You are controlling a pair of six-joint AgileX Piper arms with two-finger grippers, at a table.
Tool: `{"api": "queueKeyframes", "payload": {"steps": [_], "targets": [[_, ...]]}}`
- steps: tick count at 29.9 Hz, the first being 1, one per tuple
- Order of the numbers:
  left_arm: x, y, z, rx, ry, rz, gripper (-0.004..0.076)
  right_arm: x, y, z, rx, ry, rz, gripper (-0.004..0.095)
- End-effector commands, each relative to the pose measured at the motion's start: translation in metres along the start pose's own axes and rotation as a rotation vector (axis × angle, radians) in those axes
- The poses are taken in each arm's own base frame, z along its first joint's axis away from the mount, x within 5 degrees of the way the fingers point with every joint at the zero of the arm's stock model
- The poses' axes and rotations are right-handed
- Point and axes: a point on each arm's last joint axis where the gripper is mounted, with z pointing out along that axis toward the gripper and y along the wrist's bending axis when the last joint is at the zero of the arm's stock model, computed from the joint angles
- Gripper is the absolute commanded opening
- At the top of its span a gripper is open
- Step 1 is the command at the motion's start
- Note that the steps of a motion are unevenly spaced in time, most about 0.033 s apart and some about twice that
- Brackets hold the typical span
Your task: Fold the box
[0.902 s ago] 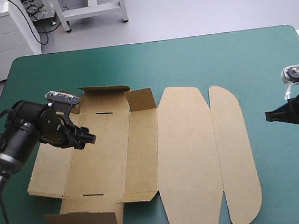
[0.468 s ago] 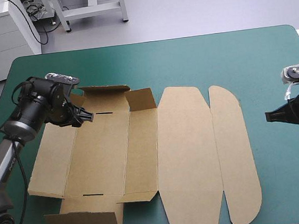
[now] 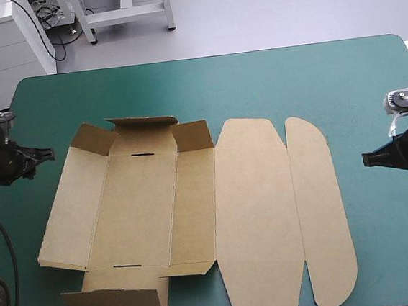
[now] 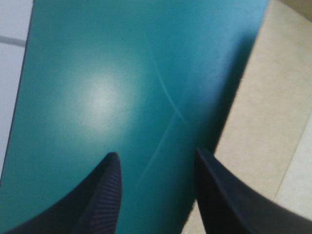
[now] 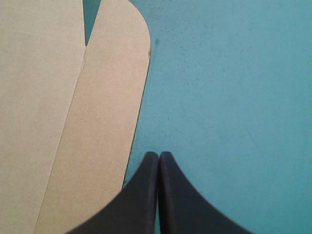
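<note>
Left arm has pulled back. Just before, the left end effector (image 3: 36,155) sat over the far-left corner of the box (image 3: 145,216). It is now clear of the board, near the left edge of the surface (image 3: 255,83). Its wrist view shows the fingers spread apart with only teal-green cover between them, so it is released and grasping nothing. The brown board lies just off to one side.

Right end effector (image 3: 372,158) has not moved: clenched to a point, empty, hovering near the right edge, well apart from the rounded lid tab (image 3: 322,214).

Box position unchanged, left of centre on the surface.
- The far-left corner flap (image 3: 87,139) is now uncovered and stands tilted up.
- The far end wall (image 3: 142,123) also stands tilted up.
- The near end wall (image 3: 117,304) is raised.
- The left side panel (image 3: 68,209) is still lying out flat.
- The lid panel (image 3: 257,213) and its tab lie flat to the right.

Reading: the left arm's pass over the corner appears finished, or abandoned, without the side panel being lifted. Folding is at an early stage. The side walls probably need raising and tucking next, and both arms are free for that.
</note>
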Motion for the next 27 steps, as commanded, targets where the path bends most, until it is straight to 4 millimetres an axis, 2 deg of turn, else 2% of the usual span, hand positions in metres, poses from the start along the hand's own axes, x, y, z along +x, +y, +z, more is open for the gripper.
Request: {"api": "queueKeyframes", "payload": {"steps": [1, 6, 13, 21, 25, 27], "targets": [[0.0, 0.025, -0.017, 0.028, -0.046, -0.091, 0.0293, -0.007, -0.001, -0.009, 0.023, -0.08, -0.007, -0.002], [0.008, 0.042, -0.005, 0.121, 0.008, -0.154, 0.0244, -0.007, -0.001, -0.009, 0.024, -0.082, -0.007, -0.002], [0.039, 0.035, 0.036, 0.166, 0.167, 0.036, 0.0239, -0.007, -0.001, -0.009, 0.02, -0.081, -0.006, -0.002], [0.038, 0.037, 0.04, 0.135, 0.131, 0.122, 0.024, -0.007, 0.0, -0.009, 0.011, -0.079, -0.003, -0.002], [0.038, 0.036, 0.039, 0.153, 0.134, 0.113, 0.0314, -0.008, 0.002, -0.009, -0.006, -0.084, -0.003, -0.002], [0.038, 0.035, 0.039, 0.166, 0.137, 0.108, 0.0399, -0.007, 0.002, -0.009, -0.012, -0.082, -0.007, -0.0021]]}}
